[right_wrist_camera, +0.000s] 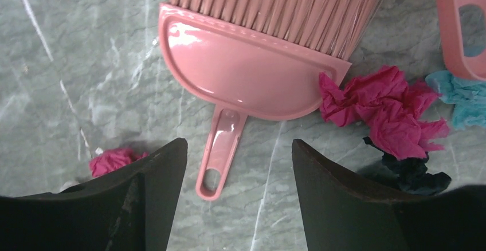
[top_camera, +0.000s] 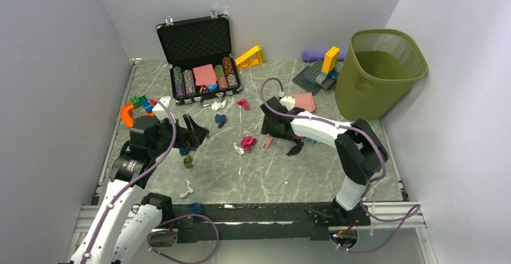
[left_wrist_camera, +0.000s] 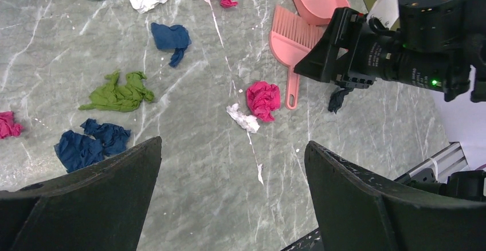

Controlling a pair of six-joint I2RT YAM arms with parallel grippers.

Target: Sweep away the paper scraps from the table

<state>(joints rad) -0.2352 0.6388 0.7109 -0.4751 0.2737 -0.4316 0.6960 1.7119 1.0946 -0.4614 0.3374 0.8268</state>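
Observation:
Crumpled paper scraps lie across the marble table (top_camera: 313, 173): a magenta wad (top_camera: 247, 141) beside a white one (top_camera: 239, 149), a navy one (top_camera: 220, 119), a green one (top_camera: 188, 161) and a black one (top_camera: 295, 149). A pink brush (right_wrist_camera: 252, 73) lies flat, its handle (right_wrist_camera: 220, 159) pointing between the jaws of my right gripper (right_wrist_camera: 238, 143), which is open and empty just above it. Magenta (right_wrist_camera: 384, 105), black (right_wrist_camera: 412, 171) and teal (right_wrist_camera: 458, 93) scraps lie by the brush. My left gripper (left_wrist_camera: 233, 143) is open and empty above bare table, with green (left_wrist_camera: 117, 93) and navy (left_wrist_camera: 91, 145) scraps ahead of it to the left.
A pink dustpan (top_camera: 304, 102) lies behind the right gripper. An olive waste basket (top_camera: 379, 71) stands at the back right. An open black case of poker chips (top_camera: 199, 56) stands at the back. Toy blocks (top_camera: 140, 103) lie at the left and more (top_camera: 322, 71) by the basket.

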